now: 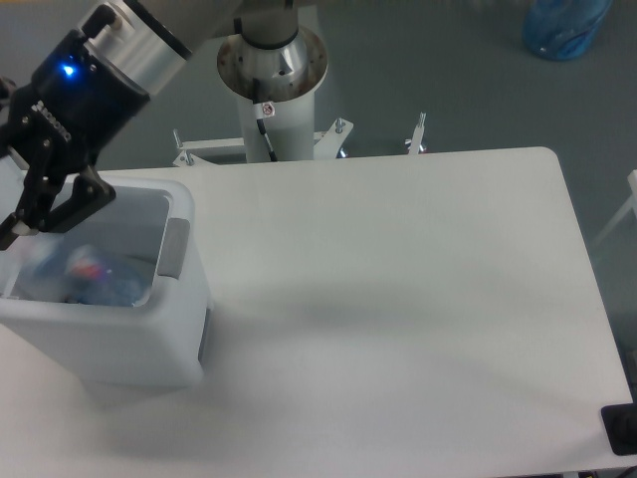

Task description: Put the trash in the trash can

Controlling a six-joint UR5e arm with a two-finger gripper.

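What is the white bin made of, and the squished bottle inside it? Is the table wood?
The trash can looks like smooth white plastic: rounded corners, soft sheen, with a grey panel. The bottle seems thin clear plastic, since you see through it to its blue and red label, though it is blurred. The table has a flat matte white top; what lies beneath that surface, wood or not, cannot be told.
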